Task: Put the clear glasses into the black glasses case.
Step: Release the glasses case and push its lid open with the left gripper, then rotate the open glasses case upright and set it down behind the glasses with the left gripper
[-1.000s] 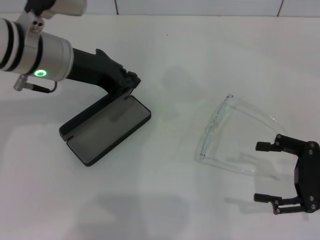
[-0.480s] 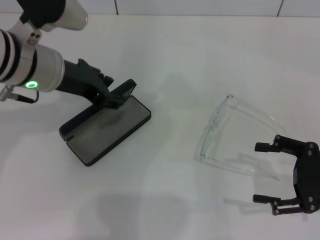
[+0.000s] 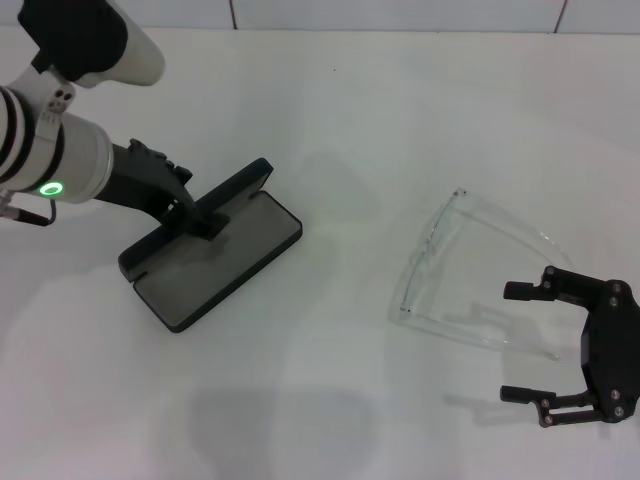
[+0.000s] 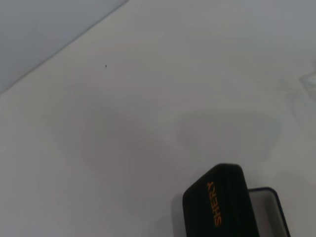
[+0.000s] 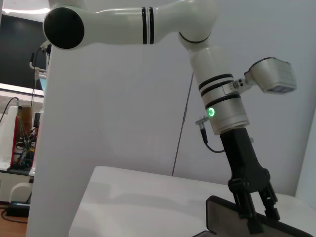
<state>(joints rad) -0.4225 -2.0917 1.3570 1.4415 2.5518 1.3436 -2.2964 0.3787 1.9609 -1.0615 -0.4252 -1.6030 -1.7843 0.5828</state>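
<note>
The black glasses case [image 3: 222, 262] lies open on the white table at the left, grey lining up. Its lid [image 3: 238, 187] stands raised along the far side, and the left wrist view shows orange lettering on the lid [image 4: 219, 202]. My left gripper [image 3: 203, 222] rests against the lid near its middle; the right wrist view shows the left gripper [image 5: 257, 217] from the front. The clear glasses [image 3: 455, 270] lie at the right, arms pointing toward me and to the right. My right gripper [image 3: 505, 342] stands open just beside the glasses' arms and holds nothing.
A tiled wall edge [image 3: 400, 15] runs along the table's far side. Bare white tabletop [image 3: 330, 330] separates the case from the glasses. The left arm's white forearm [image 3: 50, 160] hangs over the table's left part.
My left gripper has drawn back to the left along the lid, uncovering its far end, and the lid stands as open as before. My right gripper has edged slightly left toward the glasses.
</note>
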